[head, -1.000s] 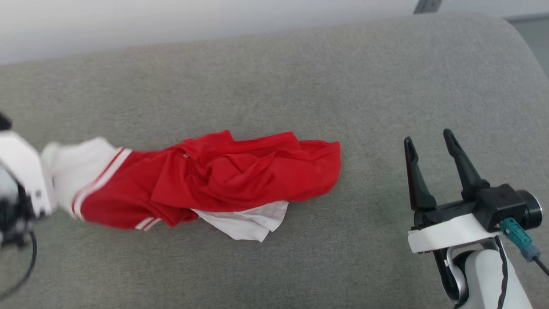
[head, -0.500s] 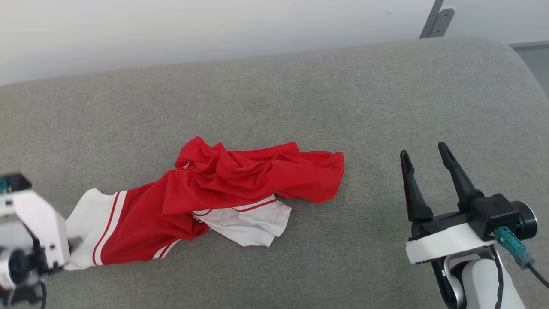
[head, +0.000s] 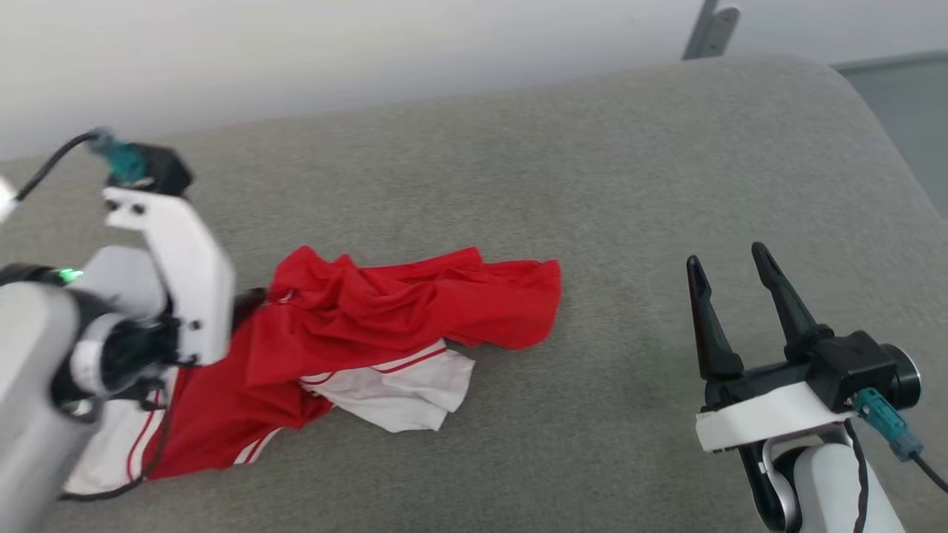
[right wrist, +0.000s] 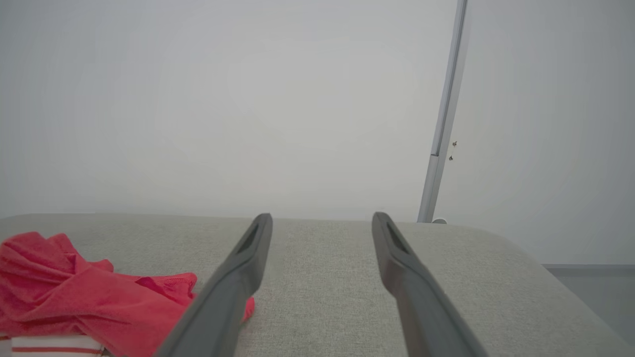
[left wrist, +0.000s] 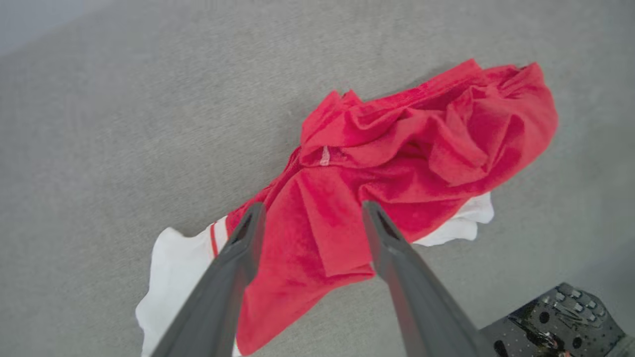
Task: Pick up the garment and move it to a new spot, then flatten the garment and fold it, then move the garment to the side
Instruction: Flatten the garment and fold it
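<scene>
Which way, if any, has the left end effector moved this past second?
Yes: the left end effector moved rightward and toward the grey cushion's far edge, over the garment.

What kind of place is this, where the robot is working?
Probably an indoor lab or test room, not a lived-in home: a broad grey fabric-covered surface with a crumpled red T-shirt on it, a bare pale wall and a metal post.

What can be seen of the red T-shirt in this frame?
The T-shirt is thin, bright-red cloth, crumpled into a long bunched heap with deep folds, not flattened. Two white sleeve ends with narrow red stripes stick out: one at its near edge, one at the robot's left end. It lies on the grey upholstered surface. The left hand hangs open over its left part, gripping nothing.
</scene>
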You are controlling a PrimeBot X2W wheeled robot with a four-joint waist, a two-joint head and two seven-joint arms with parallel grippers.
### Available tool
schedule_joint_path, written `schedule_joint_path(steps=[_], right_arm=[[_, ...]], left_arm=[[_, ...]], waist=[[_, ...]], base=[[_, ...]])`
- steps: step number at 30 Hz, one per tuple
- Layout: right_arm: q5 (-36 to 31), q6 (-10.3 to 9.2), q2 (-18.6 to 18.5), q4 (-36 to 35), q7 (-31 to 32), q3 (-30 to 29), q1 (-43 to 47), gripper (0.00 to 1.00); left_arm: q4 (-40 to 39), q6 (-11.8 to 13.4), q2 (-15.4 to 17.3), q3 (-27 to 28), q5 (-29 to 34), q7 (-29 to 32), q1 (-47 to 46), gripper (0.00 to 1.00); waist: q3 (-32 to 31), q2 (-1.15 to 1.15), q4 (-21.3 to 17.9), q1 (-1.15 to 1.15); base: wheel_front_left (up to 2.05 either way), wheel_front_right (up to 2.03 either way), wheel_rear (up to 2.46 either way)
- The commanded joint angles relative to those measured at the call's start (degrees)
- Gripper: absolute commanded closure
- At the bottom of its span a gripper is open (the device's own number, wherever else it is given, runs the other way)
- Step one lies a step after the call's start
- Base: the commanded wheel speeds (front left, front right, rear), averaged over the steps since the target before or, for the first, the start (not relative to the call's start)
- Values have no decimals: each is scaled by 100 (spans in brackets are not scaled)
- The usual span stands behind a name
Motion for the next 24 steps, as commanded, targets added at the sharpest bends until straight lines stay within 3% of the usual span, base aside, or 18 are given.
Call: schedule_joint_path(steps=[1,6,9,17,18,19,24], right_arm=[[49,-4,2,-25,-28,9,-69,0],[125,-4,2,-21,-28,96,-192,0],[185,-4,3,-27,-28,112,-213,0],[309,-4,3,-52,-28,85,-286,0],[318,-4,2,-56,-28,82,-292,0],[332,-4,2,-64,-28,77,-292,0],[325,-4,2,-84,-28,27,-267,0]], left_arm=[[-7,-44,-151,-73,-16,70,-99,0],[54,-49,-572,-248,-191,282,-316,0],[149,-106,-606,-413,-72,389,-374,0],[999,-644,-697,-929,432,60,-458,0],[1114,-778,-724,-987,470,14,-488,19],[1221,-863,-749,-977,475,-90,-537,100],[1568,-1078,-796,-838,397,-290,-865,100]], waist=[[77,0,-130,0],[245,0,-441,0],[346,0,-604,0],[574,0,-819,0],[595,0,-829,0],[614,0,-835,0],[650,0,-822,0]], base=[[0,0,0],[0,0,0],[0,0,0],[0,0,0],[0,0,0],[0,0,0],[0,0,0]])
